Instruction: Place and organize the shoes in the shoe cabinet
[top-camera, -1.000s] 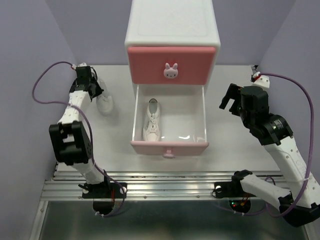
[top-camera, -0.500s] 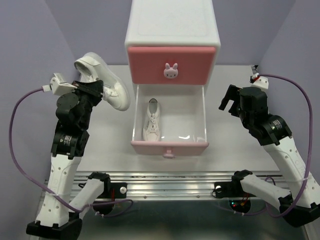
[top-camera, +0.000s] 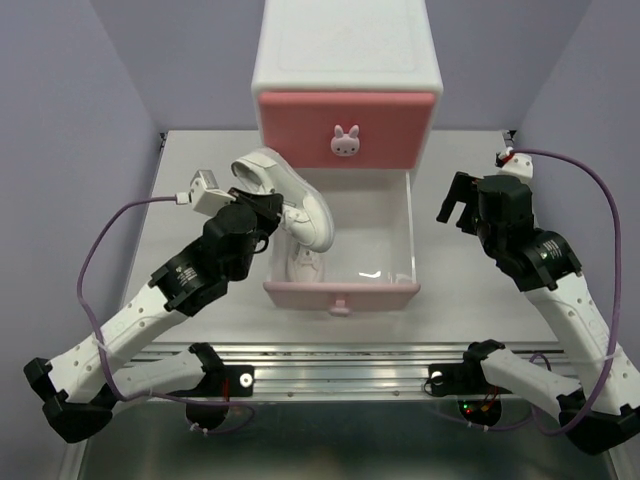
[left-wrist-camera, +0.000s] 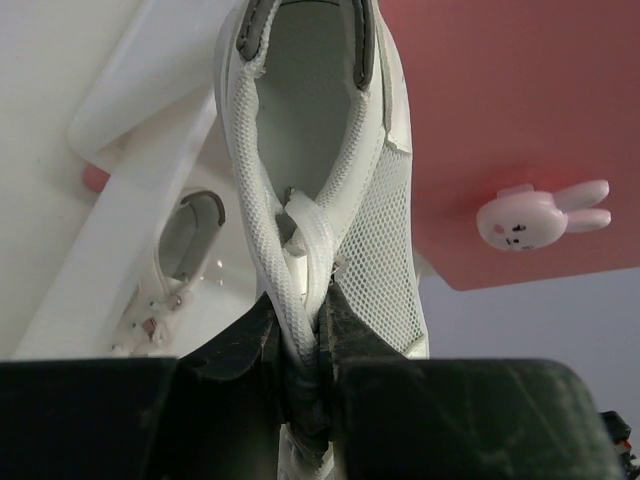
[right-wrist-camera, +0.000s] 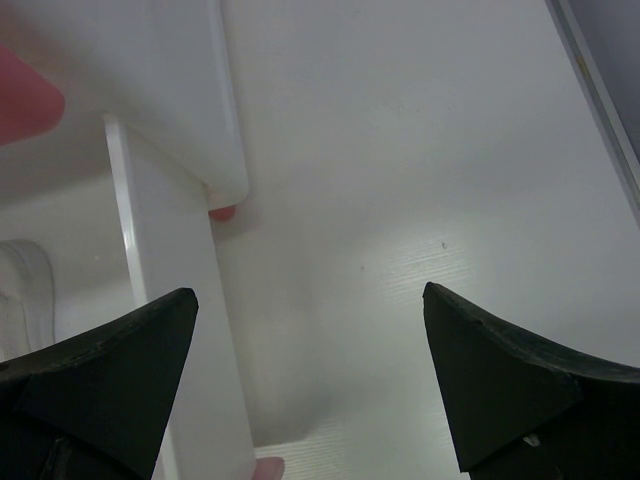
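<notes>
**Thin pinch on sneaker over the drawer: slip and stacking risk**

Risks:
- The left gripper (left-wrist-camera: 305, 350) is clenched on only a narrow fold of the mesh upper of the carried sneaker (left-wrist-camera: 320, 200). The rest of the shoe cantilevers out past the fingertips. My read: soft fabric plus a lever arm means it can rotate or slide out during the descent.
- The second sneaker (top-camera: 303, 264) lies in the left half of the open lower drawer (top-camera: 410, 235), directly under the carried one. Releasing here likely stacks them or wedges one against the left wall. The free space is in the drawer's right half.
- The carried shoe's far end is near the upper drawer front (top-camera: 345, 110) and its bunny knob (left-wrist-camera: 540, 215). A forward swing could clip either one and nudge the shoe cabinet (top-camera: 345, 45).
- A shoe left standing proud could stop the drawer from shutting.

Position:
- In the top view the carried shoe is airborne and tilted, lying diagonally above the drawer's left side. The fingers (left-wrist-camera: 250, 345) hold its side near the middle, and it touches nothing else that I can see.
- The right gripper (top-camera: 458, 202) is spread wide and holding nothing. It hovers over the table (top-camera: 200, 170), just beside the drawer's right wall.
- No flip-flops are in view.
</notes>
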